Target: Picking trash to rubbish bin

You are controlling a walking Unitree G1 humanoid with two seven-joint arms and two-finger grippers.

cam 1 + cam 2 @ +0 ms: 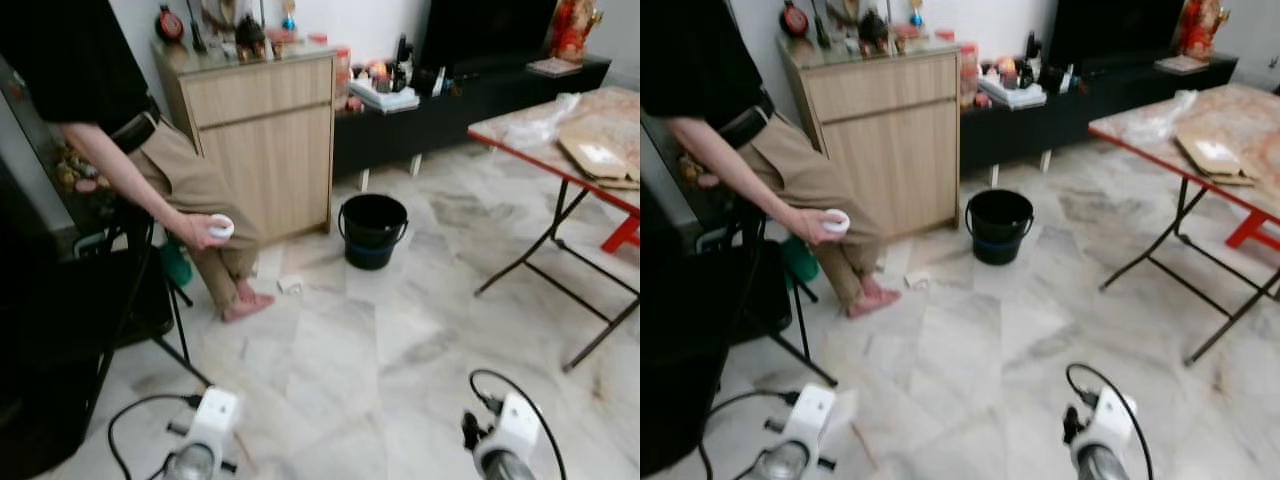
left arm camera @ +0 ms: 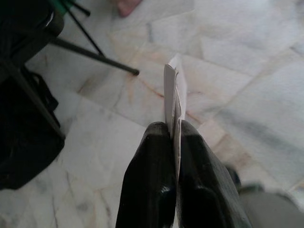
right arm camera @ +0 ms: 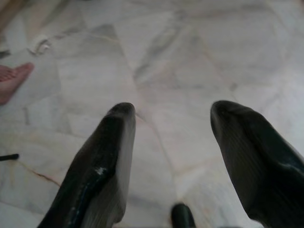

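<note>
A black bucket (image 1: 372, 229) and a white scrap (image 1: 290, 284) sit on the marble floor (image 1: 400, 340).

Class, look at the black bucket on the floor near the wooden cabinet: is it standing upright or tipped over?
Upright. The black bucket stands on the floor with its round mouth facing up and its handle hanging down. What is inside cannot be told.

1 black bucket (image 1: 373, 230), 1 folding table (image 1: 520, 140), 1 wooden cabinet (image 1: 262, 140), 1 person (image 1: 150, 150), 2 grippers, 2 paper scraps (image 2: 172, 95)
</note>
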